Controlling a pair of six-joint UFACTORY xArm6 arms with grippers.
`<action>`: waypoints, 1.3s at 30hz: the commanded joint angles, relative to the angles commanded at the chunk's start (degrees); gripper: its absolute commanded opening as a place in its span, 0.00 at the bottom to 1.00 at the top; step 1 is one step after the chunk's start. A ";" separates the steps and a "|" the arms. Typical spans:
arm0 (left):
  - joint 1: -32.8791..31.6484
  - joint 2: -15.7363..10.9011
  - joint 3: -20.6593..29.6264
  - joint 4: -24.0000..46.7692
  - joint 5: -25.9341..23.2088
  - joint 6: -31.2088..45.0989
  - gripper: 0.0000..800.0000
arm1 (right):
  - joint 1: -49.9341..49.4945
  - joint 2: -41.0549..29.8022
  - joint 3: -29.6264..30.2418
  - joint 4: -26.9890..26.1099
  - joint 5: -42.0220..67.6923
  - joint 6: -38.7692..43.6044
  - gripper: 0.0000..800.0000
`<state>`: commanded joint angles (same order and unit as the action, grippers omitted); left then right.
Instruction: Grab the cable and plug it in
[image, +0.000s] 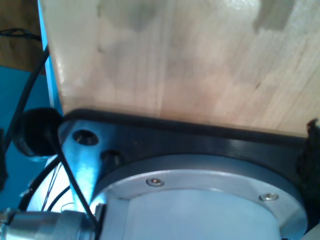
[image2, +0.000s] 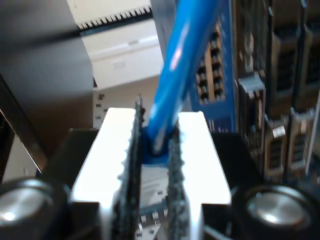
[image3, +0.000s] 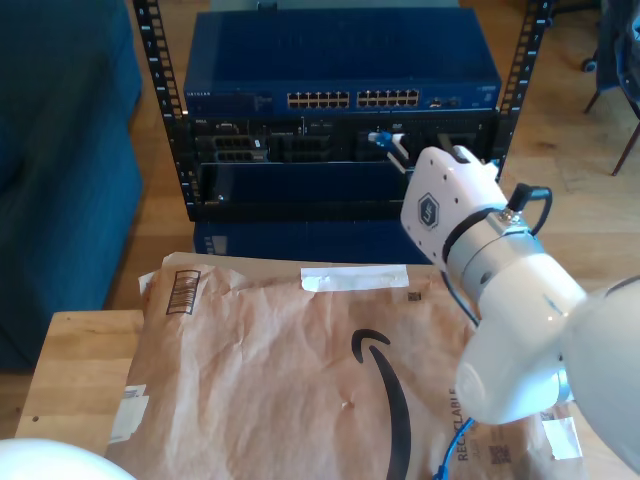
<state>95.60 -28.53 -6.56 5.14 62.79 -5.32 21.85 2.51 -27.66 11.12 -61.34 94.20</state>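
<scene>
One cable (image2: 172, 75) is seen — thin and bright blue — and it is pinched between the two serrated pads (image2: 131, 165) of my second gripper (image2: 155, 150), which are closed tight on it just behind the booted plug end. From the pads the cable runs back past the wrist camera, away from the equipment. In the exterior view the same gripper (image3: 392, 143) is moving in front of the rack (image3: 340, 120), at the unit below the blue switch (image3: 340, 70), with a small blue piece of the cable (image3: 379, 139) visible at its tip. A further short stretch of the blue cable is seen at the bottom edge of the exterior view, beside the white arm (image3: 500, 290), lying on the brown paper mailer (image3: 290, 380).

Two rows of ports are counted on the blue switch, in two blocks side by side. One mailer is spread over one wooden table (image3: 70, 360).

The first wrist view is pointed at a pale wooden surface (image: 190, 60) and a round grey-and-black base (image: 200, 195) with thin black wires (image: 70, 180) beside it — my first gripper is open.
</scene>
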 joint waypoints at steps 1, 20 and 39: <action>0.00 0.00 0.00 0.00 0.00 0.00 1.00 | 0.00 0.70 -0.35 2.37 -0.88 -1.41 0.00; 0.00 0.00 0.00 0.00 0.00 0.00 1.00 | 5.80 13.63 -6.59 13.89 -18.64 -7.82 0.00; 0.00 0.00 0.00 0.00 0.00 0.00 1.00 | 8.09 27.60 -22.42 29.71 -21.71 -20.92 0.00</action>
<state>95.60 -28.53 -6.56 5.14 62.79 -5.32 29.93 30.11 -50.08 40.84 -83.05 73.27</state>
